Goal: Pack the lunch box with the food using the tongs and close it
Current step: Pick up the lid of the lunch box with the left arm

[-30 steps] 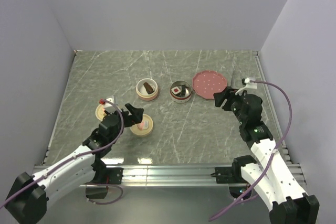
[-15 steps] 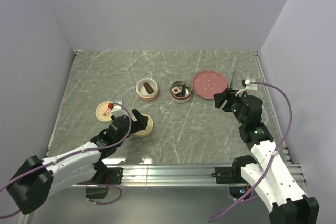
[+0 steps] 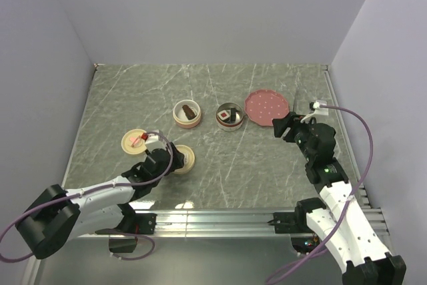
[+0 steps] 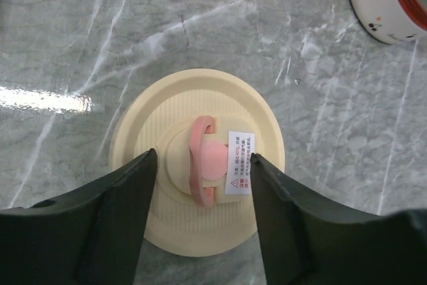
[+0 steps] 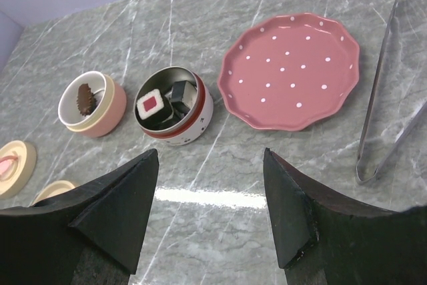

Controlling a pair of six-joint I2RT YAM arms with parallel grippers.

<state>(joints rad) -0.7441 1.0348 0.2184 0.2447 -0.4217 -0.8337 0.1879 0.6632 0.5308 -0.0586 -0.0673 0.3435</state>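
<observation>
We see the left jaws [image 4: 202, 157] low over a round cream lid [image 4: 200, 98] at the near left of the surface [image 3: 253, 165]. One finger stands on each side of the lid's raised middle, which carries a pink emblem [image 4: 207, 168]. We cannot tell whether the fingers press on it or merely stand beside it. A second cream lid [image 3: 135, 141] lies a little further left and apart from the first. The right jaws [image 5: 210, 155] hang open and empty above the right side of the surface. The tongs [image 5: 363, 165] lie flat on the surface just right of the pink dotted plate [image 5: 290, 71], untouched. The food sits in the round tin [image 5: 200, 115] left of the plate: a piece with a red centre [image 5: 151, 105] and dark pieces beside it. A brown piece [image 5: 85, 97] lies in the pink bowl [image 5: 110, 108] further left.
</observation>
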